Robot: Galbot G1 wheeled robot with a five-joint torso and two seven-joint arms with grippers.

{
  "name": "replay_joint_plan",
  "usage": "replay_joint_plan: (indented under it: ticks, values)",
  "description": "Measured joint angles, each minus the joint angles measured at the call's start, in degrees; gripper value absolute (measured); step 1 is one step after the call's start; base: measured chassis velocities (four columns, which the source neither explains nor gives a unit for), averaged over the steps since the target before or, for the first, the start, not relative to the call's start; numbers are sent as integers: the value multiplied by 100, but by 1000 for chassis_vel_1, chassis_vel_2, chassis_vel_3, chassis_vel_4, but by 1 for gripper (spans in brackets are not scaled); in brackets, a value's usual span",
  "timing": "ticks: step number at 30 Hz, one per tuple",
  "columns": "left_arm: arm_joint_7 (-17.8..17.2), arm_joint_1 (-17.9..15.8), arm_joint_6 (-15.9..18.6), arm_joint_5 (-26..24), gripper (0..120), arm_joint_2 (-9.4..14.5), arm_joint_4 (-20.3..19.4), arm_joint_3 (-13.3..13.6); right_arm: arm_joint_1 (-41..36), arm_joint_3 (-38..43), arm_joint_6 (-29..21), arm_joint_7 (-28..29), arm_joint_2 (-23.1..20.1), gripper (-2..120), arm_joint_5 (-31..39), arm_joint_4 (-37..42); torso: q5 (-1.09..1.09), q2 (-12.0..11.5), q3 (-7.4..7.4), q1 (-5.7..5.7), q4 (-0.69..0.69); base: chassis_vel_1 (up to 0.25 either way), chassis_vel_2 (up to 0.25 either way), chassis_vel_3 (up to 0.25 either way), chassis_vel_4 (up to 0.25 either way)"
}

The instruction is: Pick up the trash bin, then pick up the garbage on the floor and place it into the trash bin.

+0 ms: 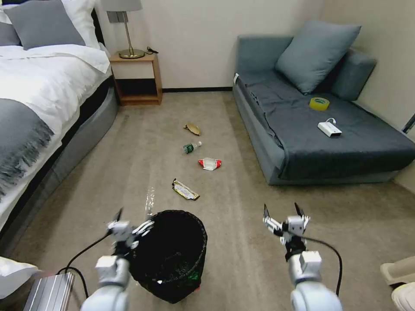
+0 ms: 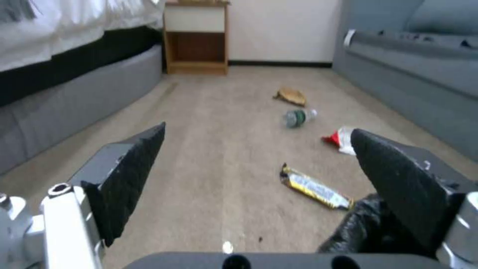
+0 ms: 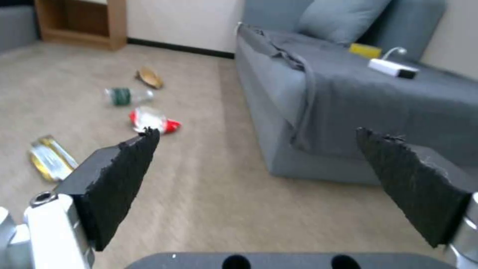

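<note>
The trash bin [image 1: 170, 259], black mesh with a black liner, stands upright on the carpet close in front of me. My left gripper [image 1: 133, 222] hangs open at the bin's left rim, and a fold of liner [image 2: 356, 228] lies right beside one finger [image 2: 398, 179]. The garbage lies on the floor beyond: a gold-yellow wrapper [image 1: 186, 190] [image 2: 313, 188] [image 3: 50, 157], a red-and-white carton [image 1: 210, 163] [image 3: 152, 119], a small clear bottle [image 1: 191, 147] [image 2: 298, 117] and a tan scrap [image 1: 193, 128]. My right gripper [image 1: 283, 214] [image 3: 256, 131] is open and holds nothing, to the right of the bin.
A bed [image 1: 39, 108] runs along the left, with a wooden nightstand [image 1: 136, 77] at the far wall. On the right, a grey sofa [image 1: 328, 138] carries a yellow tape roll [image 1: 319, 103] and a white box with a cable [image 1: 329, 128]. Open carpet lies between them.
</note>
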Motion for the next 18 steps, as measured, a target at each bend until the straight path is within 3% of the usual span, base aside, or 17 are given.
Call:
replay_joint_plan:
  ticks: [3, 6, 7, 10, 11, 15, 16, 18]
  values:
    - [37, -1, -14, 20, 100, 32, -25, -161, -271, 1, 354, 160, 175, 100, -435, -155, 7, 0, 0, 0, -3, 0, 0, 0, 0]
    - [-20, 127, 502, -27, 100, 161, -349, -197, -323, 4, 449, 204, 199, 100, -548, -187, 5, 0, 0, 0, 0, 0, 0, 0, 0]
    - [-20, 127, 502, -27, 100, 161, -349, -197, -323, 4, 449, 204, 199, 100, -548, -187, 5, 0, 0, 0, 0, 0, 0, 0, 0]
    - [-39, 226, 1260, -20, 100, 312, -661, -237, -324, 5, 459, 203, 200, 100, -550, -187, 4, 0, 0, 0, 0, 0, 0, 0, 0]
    - [-39, 226, 1260, -20, 100, 312, -661, -237, -324, 5, 459, 203, 200, 100, -550, -187, 4, 0, 0, 0, 0, 0, 0, 0, 0]
    - [-165, 319, 2195, -615, 100, 562, -1109, -16, -307, -13, 536, 123, 215, 100, -532, -168, 3, 0, 0, 0, 0, 0, 0, 0, 0]
    - [-165, 319, 2195, -615, 100, 562, -1109, -16, -307, -13, 536, 123, 215, 100, -532, -168, 3, 0, 0, 0, 0, 0, 0, 0, 0]
    - [-252, 330, 2543, -933, 100, 698, -1353, 156, -246, -74, 606, -55, 217, 100, -406, -79, 4, 0, 0, 0, -1, 0, 0, 0, 0]
